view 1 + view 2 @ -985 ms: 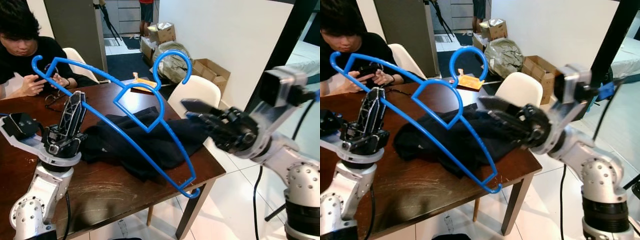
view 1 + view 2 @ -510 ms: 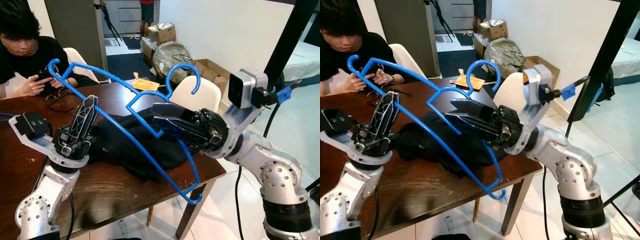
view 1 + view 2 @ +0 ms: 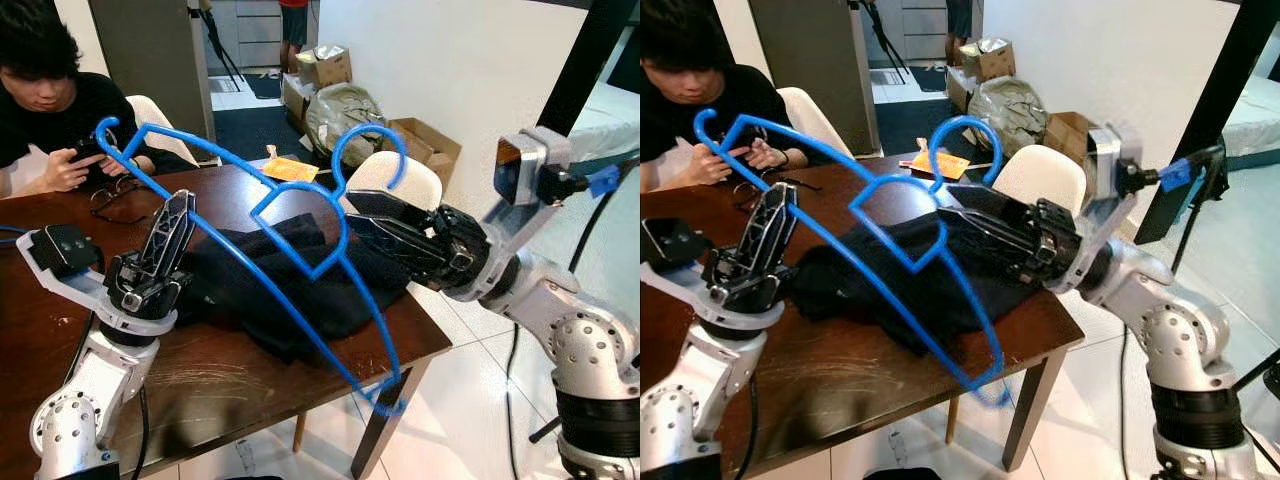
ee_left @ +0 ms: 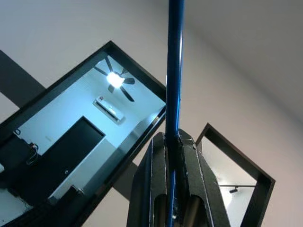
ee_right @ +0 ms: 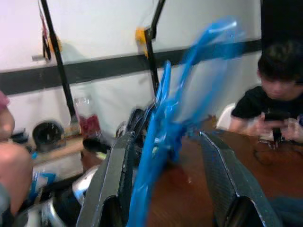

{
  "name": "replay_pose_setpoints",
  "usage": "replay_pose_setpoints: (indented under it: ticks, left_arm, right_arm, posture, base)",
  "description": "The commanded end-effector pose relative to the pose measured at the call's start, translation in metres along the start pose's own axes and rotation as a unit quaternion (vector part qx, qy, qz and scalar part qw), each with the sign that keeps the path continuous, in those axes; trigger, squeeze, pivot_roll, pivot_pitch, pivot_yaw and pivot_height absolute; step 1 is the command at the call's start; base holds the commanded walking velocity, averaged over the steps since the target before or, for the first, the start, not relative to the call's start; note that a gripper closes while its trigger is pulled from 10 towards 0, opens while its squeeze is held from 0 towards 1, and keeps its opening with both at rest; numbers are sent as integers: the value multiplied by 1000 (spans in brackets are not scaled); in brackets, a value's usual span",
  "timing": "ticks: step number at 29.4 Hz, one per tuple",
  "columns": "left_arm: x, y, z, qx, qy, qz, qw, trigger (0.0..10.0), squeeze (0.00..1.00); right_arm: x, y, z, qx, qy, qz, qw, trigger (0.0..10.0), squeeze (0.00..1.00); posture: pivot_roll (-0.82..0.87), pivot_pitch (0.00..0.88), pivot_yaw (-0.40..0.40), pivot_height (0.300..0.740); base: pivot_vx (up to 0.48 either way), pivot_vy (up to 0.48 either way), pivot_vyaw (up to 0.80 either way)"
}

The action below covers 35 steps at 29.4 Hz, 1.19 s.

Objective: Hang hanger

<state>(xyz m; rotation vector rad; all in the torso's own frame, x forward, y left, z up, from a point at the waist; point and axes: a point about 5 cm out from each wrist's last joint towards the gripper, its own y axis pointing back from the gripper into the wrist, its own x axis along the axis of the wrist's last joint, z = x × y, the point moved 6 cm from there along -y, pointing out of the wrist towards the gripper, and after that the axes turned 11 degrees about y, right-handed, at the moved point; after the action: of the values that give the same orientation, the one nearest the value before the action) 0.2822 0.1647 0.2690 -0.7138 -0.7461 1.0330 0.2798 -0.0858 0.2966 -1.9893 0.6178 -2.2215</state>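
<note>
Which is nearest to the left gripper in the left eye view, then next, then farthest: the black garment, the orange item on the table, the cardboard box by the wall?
From the left gripper:
1. Black garment, on the table just to its right.
2. Orange item, at the table's far edge.
3. Cardboard box, on the floor by the white wall, far right.

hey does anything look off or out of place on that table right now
A dark garment lies crumpled in a heap on the brown wooden table, not on the blue plastic hanger, which the left gripper holds bare and tilted while the open right gripper reaches in.
</note>
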Motion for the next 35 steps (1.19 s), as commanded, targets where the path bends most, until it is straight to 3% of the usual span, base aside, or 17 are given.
replay_pose_setpoints:
  ticks: [1, 9, 18, 20, 29, 30, 31, 32, 35]
  left_arm:
    - [-1, -2, 6, -13, -3, -6, 1000, 0, 0]
    - [-1, -2, 6, -13, -1, -7, 1000, 0, 0]
    - [-4, -2, 3, -7, -3, -13, 1000, 0, 0]
    - [-6, -2, 2, -5, -4, -18, 1000, 0, 0]
    - [-15, -3, -3, 7, -11, -40, 999, 0, 0]
    - [-15, -3, -4, 7, -11, -40, 999, 0, 0]
    - [-15, -3, -4, 7, -11, -40, 999, 0, 0]
    - [-14, -3, -4, 7, -12, -39, 999, 0, 0]
    - [-14, -3, -4, 6, -12, -38, 999, 0, 0]
  right_arm:
    - [-4, 8, 1, -4, 2, -18, 1000, 10000, 0]
    - [-9, 5, -1, -5, -5, -20, 1000, 10000, 0]
    - [-7, -12, -16, 35, -25, 2, 999, 10000, 0]
    - [-9, -18, -23, 55, -30, -2, 998, 10000, 0]
    - [-26, -35, -27, 55, -30, -33, 997, 10000, 0]
    - [-25, -36, -25, 49, -31, -31, 998, 1373, 0]
    - [-25, -36, -25, 49, -31, -31, 998, 1373, 0]
    - [-25, -37, -22, 42, -32, -29, 998, 0, 0]
    - [-24, -37, -20, 37, -33, -27, 998, 0, 0]
  posture:
    - [79, 0, -30, 735]
    - [78, 0, -25, 735]
    - [80, 0, -30, 735]
    - [78, 0, -31, 735]
    - [78, 0, -30, 735]
    - [78, 0, -30, 735]
    - [78, 0, -30, 735]
    - [78, 0, -30, 735]
    - [78, 0, -30, 735]
  base:
    - [0, 0, 0]
    - [0, 0, 0]
    - [0, 0, 0]
    - [0, 0, 0]
    - [0, 0, 0]
    - [0, 0, 0]
    - [0, 0, 0]
    - [0, 0, 0]
    - [0, 0, 0]
